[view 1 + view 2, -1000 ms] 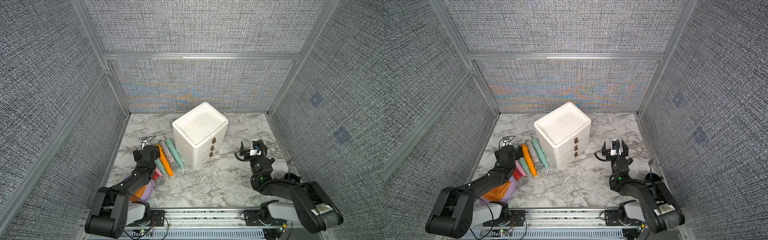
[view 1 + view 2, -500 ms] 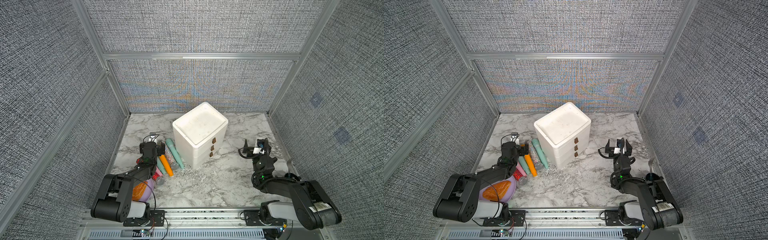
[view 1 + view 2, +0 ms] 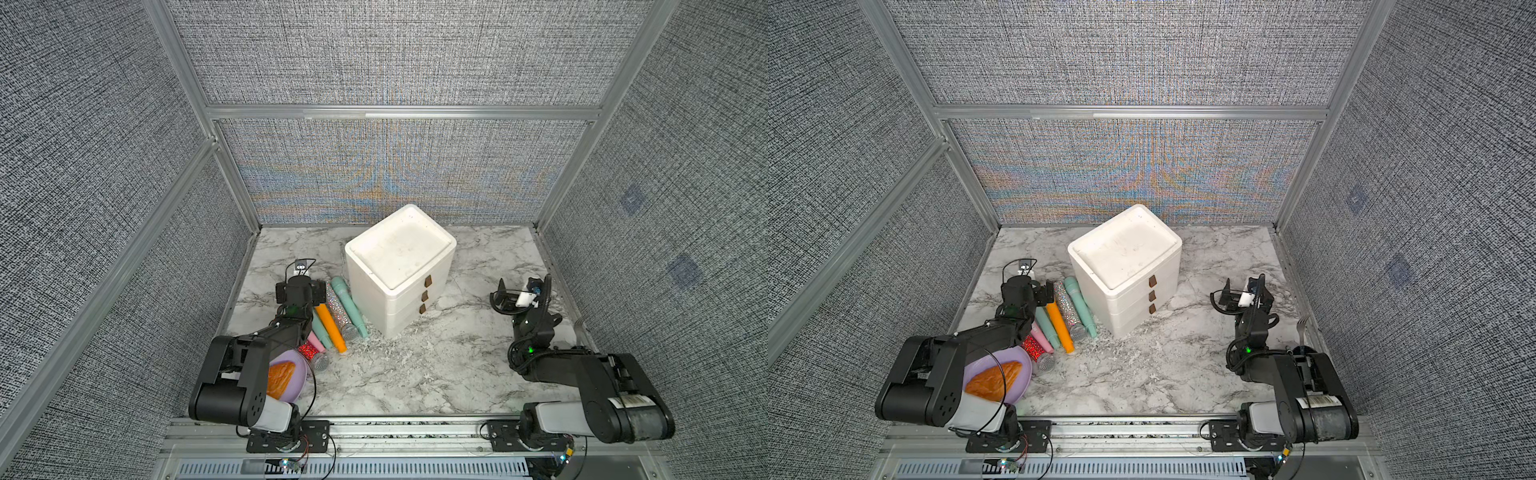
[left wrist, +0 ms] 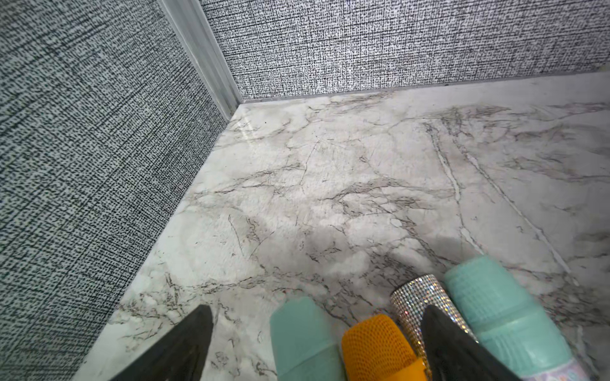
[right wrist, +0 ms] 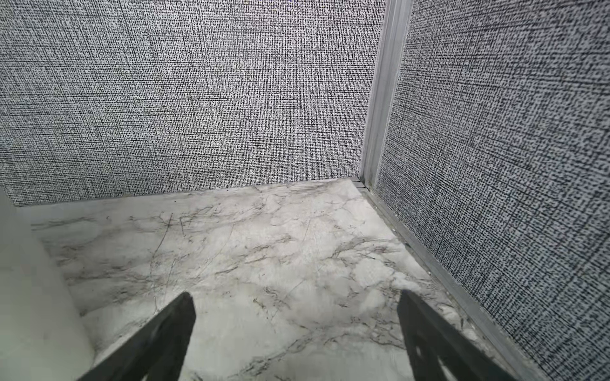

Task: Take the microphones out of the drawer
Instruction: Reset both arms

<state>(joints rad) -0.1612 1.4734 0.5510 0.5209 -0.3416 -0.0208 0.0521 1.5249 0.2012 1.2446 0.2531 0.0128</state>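
Directly below the spread left end effector (image 4: 317, 313) lies the orange microphone (image 4: 376, 346), outside the drawers (image 3: 405, 309).

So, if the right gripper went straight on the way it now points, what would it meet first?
Nothing close: ahead of the open right gripper lies only bare marble table, then the grey back wall. The white drawer unit sits off to its left. Table or wall first, I cannot tell.

Our left arm (image 3: 270, 332) reaches forward and low, and our left gripper (image 3: 300, 287) points ahead with its jaws spread wide. Our right arm (image 3: 552, 365) bends at the elbow, our right gripper (image 3: 521, 291) pointing ahead too, jaws equally wide apart.
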